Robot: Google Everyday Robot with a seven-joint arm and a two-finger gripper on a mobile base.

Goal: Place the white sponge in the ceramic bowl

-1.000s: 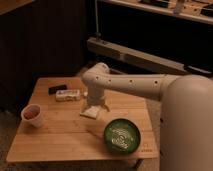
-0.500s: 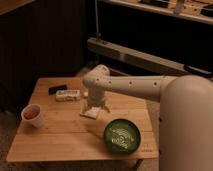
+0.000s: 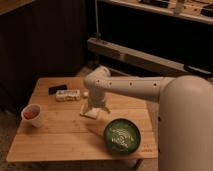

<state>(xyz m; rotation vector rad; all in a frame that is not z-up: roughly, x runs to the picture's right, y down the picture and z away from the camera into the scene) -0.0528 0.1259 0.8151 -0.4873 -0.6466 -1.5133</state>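
In the camera view, your gripper [image 3: 95,106] hangs low over the middle of the wooden table [image 3: 60,135]. Its fingers are spread wide above the white sponge [image 3: 89,113], which lies flat on the table. You cannot tell whether they touch it. The ceramic bowl [image 3: 121,136] sits nearby, closer to the camera.

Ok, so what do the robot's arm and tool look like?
The arm is a smooth off-white tube with rounded joints and a row of small dark dots along it; no loose cables show. The tool, above the white sponge on the wooden table, is the same off-white, short and chunky.
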